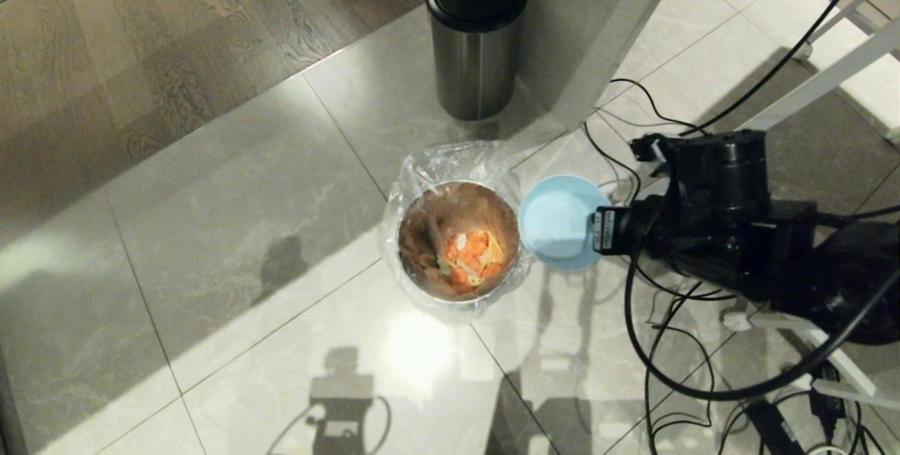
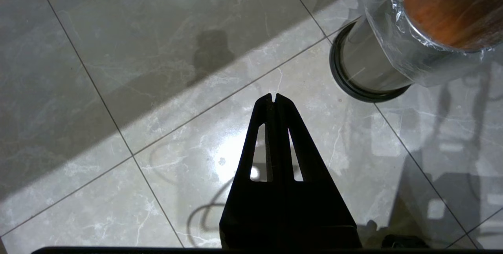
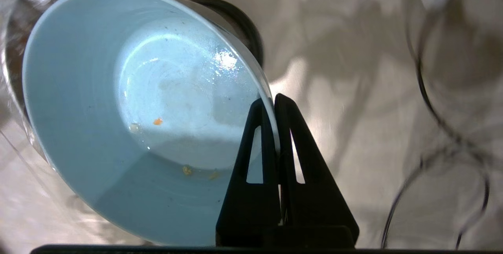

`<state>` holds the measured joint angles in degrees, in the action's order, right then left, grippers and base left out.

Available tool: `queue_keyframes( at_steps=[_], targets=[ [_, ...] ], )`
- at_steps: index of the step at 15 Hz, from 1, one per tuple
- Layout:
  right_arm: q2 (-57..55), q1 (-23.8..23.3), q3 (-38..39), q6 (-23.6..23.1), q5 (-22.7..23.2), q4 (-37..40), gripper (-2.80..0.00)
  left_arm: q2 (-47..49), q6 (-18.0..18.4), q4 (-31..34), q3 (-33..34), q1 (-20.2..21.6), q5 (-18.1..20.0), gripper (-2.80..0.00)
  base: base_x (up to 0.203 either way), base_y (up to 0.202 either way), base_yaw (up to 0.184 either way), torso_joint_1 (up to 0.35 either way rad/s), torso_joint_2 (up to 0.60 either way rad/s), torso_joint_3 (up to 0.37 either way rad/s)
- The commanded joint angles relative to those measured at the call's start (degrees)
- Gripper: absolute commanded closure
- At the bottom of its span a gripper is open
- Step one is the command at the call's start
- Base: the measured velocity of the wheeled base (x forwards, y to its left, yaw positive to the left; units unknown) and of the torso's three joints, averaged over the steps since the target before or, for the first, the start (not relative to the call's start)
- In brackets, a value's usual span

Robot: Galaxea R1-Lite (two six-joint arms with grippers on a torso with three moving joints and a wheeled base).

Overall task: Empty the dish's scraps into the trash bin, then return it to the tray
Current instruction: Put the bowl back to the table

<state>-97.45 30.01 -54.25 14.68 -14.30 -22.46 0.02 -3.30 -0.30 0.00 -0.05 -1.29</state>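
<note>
bowl emptied, heading back for the tray

holding the pale blue bowl (image 1: 559, 221) by its rim in the right claw (image 1: 594, 230), clenched on the edge, with one finger (image 3: 257, 136) inside and the other outside the wall. hanging just beside the small metal bin (image 1: 458, 247), off its right rim, above the tiled floor (image 1: 211, 244). showing the bowl nearly bare in the right wrist view: only a few tiny orange and pale specks clinging to the bottom. lying now inside the bin, the carrot bits (image 1: 472, 257), piled at the bottom within the clear bag (image 1: 450, 159) folded over the rim.

judging the dumping step as done and the return step as just beginning. not showing the tray anywhere in view, so needing a swing or turn toward wherever it sits, keeping the grip firm on the thin rim and the bowl level enough not to slip, then lowering it flat before letting go.

parking the left claw (image 2: 274, 97) pinched shut and empty over the floor, near the bin's base. standing well apart, beyond the small bin, a taller steel bin (image 1: 476, 36) with a black lid. trailing cables (image 1: 668, 342) across the floor under the right arm, worth clearing on the way.
</note>
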Motion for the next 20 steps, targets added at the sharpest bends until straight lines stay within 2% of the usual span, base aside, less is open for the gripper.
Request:
queue_keyframes(
  at_steps=[1,4,7,10,15,20],
  targets=[
    [4.8,-2.3,-0.5,6.8,0.0,8.8,0.0,0.1,0.0,0.0,0.0,0.0,0.0,0.0,0.0,0.0,0.0,0.0,0.0,0.0],
    [8.6,-6.2,-0.1,13.9,-0.1,23.9,0.0,0.1,0.0,0.0,0.0,0.0,0.0,0.0,0.0,0.0,0.0,0.0,0.0,0.0],
    [11.6,-10.3,7.3,14.4,-0.1,25.0,0.0,0.1,0.0,0.0,0.0,0.0,0.0,0.0,0.0,0.0,0.0,0.0,0.0,0.0],
    [15.7,-11.5,17.4,11.9,-0.2,21.6,0.0,0.1,0.0,0.0,0.0,0.0,0.0,0.0,0.0,0.0,0.0,0.0,0.0,0.0],
    [23.7,-14.0,37.8,5.2,-0.2,10.5,0.0,0.0,0.0,0.0,0.0,0.0,0.0,0.0,0.0,0.0,0.0,0.0,0.0,0.0],
    [29.5,-16.3,51.1,2.4,-0.2,4.1,0.0,0.0,0.0,0.0,0.0,0.0,0.0,0.0,0.0,0.0,0.0,0.0,0.0,0.0]
  ],
)
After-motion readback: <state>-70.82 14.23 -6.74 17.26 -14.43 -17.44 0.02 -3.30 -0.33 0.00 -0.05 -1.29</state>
